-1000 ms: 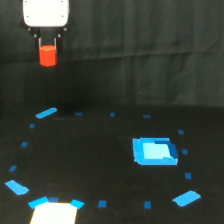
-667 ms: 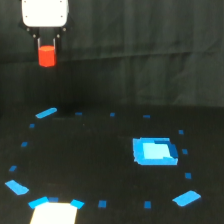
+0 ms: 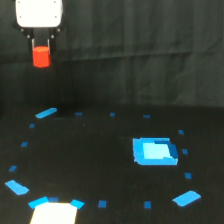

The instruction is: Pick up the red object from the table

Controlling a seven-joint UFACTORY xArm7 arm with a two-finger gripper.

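The red object point(image 3: 41, 56), a stubby red-orange block, hangs high above the table at the exterior view's upper left, in front of the dark curtain. My gripper point(image 3: 41, 47) is shut on its top, the two dark fingers pinching it under the white gripper body. The black table point(image 3: 100, 165) lies well below, with nothing red on it.
Small blue tape marks ring the table, with a longer blue strip point(image 3: 46, 113) under the gripper. A larger blue square patch point(image 3: 155, 151) sits at the exterior view's right. A white patch point(image 3: 54, 214) shows at the bottom edge.
The gripper and the red object stay at about the same height but have shifted a little to the left in the exterior view.
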